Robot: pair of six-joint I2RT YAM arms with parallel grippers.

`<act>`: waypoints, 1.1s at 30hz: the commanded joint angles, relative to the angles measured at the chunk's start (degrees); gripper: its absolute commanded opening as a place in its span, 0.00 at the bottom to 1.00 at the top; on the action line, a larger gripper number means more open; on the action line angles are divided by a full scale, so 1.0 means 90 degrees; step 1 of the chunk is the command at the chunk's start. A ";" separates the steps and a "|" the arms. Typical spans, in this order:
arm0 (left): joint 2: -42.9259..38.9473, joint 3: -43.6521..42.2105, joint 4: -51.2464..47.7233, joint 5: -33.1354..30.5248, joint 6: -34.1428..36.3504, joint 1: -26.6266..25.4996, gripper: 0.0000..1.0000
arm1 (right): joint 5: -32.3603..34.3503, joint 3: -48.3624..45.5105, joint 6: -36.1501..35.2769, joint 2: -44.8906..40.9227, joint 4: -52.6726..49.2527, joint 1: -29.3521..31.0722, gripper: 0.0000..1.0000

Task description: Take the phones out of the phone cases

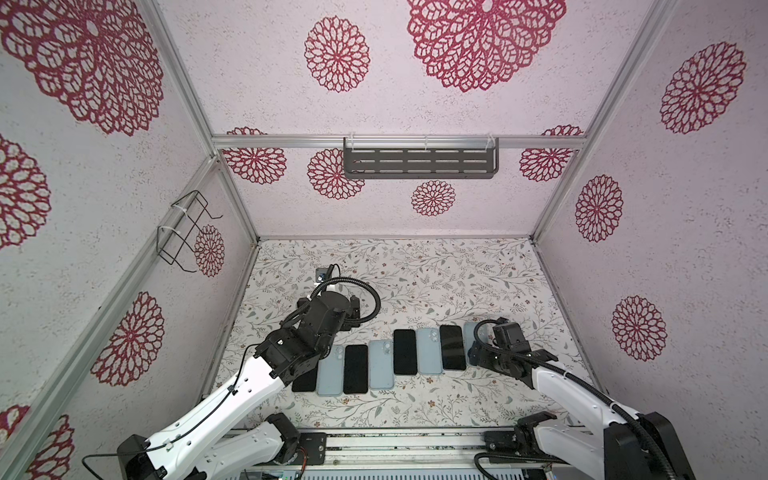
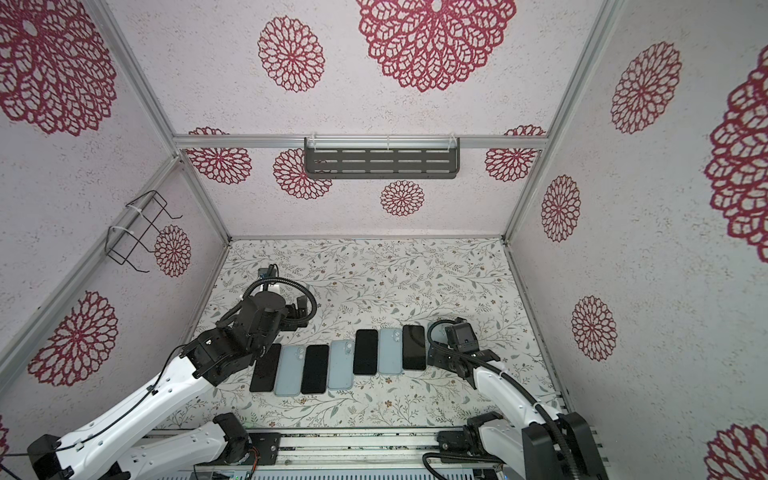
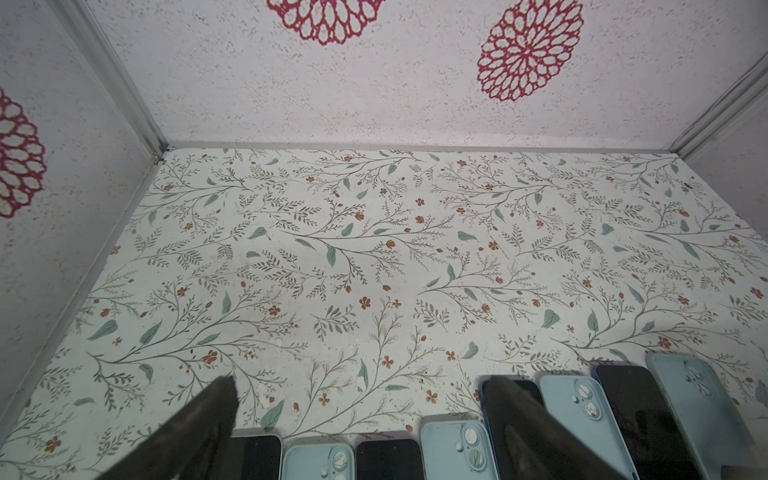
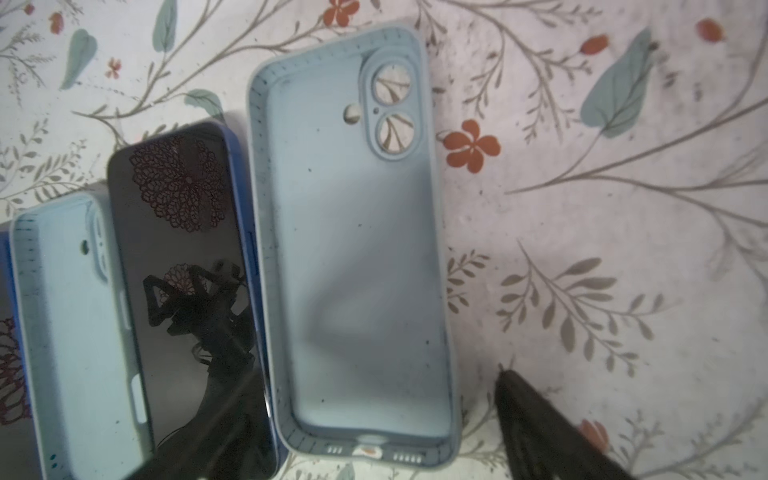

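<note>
The right gripper (image 4: 374,382) hangs with its jaws wide, gripping nothing. The pale blue case (image 4: 357,249) lies flat on the table (image 4: 623,208) between its fingers, hollow side up and empty (the table's pattern shows through the lens holes). The phone (image 4: 183,270) lies screen up just beside the case, out of it, so this pair looks finished. The left gripper (image 3: 357,382) is also wide and empty, off to its own side, likely so as not to crowd the other arm.

No lettering, brand, number or sign can be read anywhere: the phone (image 4: 178,249) shows only a dark, reflecting screen, and the pale blue phone case (image 4: 361,249) is unmarked
</note>
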 commanded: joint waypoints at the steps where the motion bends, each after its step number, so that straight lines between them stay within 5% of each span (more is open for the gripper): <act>1: -0.0076 -0.0185 -0.0052 0.0153 -0.0193 0.0419 0.97 | 0.0596 0.0535 -0.0186 -0.0520 -0.0596 0.0023 0.99; 5: -0.0235 -0.0905 0.0558 0.0108 -0.0247 0.1432 0.97 | 0.1655 0.1043 -0.0345 -0.1092 -0.1003 -0.0016 0.99; 8: -0.0335 -0.1530 0.1354 -0.0069 -0.0121 0.2512 0.97 | 0.2468 0.1027 -0.1047 -0.1356 -0.0183 -0.0116 0.99; 11: -0.0390 -0.2341 0.2876 -0.0073 0.0449 0.3388 0.97 | 0.2895 0.0197 -0.2178 -0.1618 0.1812 -0.0574 0.99; 15: -0.0097 -0.3516 0.5439 0.0036 0.1770 0.3905 0.97 | 0.2128 -0.1383 -0.2548 -0.1518 0.5353 -0.1533 0.99; 21: 0.1030 -0.4697 0.8720 0.1114 0.2615 0.4300 0.97 | 0.1819 -0.2262 -0.3237 0.0731 0.9394 -0.1554 0.99; 27: 0.2787 -0.4587 1.0818 0.2262 0.3055 0.4697 0.97 | 0.1624 -0.2239 -0.3371 0.3675 1.2528 -0.1534 0.99; 28: 0.3150 -0.4477 1.0889 0.2408 0.2931 0.4816 0.97 | 0.1824 -0.2167 -0.3394 0.3719 1.2464 -0.1477 0.99; 30: 0.3888 -0.4204 1.1333 0.2584 0.2883 0.4988 0.97 | 0.2067 -0.1509 -0.3023 0.3143 1.0343 -0.1595 0.99; 32: 0.3297 -0.3553 0.9025 0.3034 0.2392 0.5387 0.97 | 0.2298 -0.1077 -0.3001 0.3225 0.9686 -0.1564 0.99; 33: 0.3491 -0.3361 0.9028 0.3146 0.2321 0.5486 0.97 | 0.2114 -0.1078 -0.3062 0.3287 0.9820 -0.1593 0.99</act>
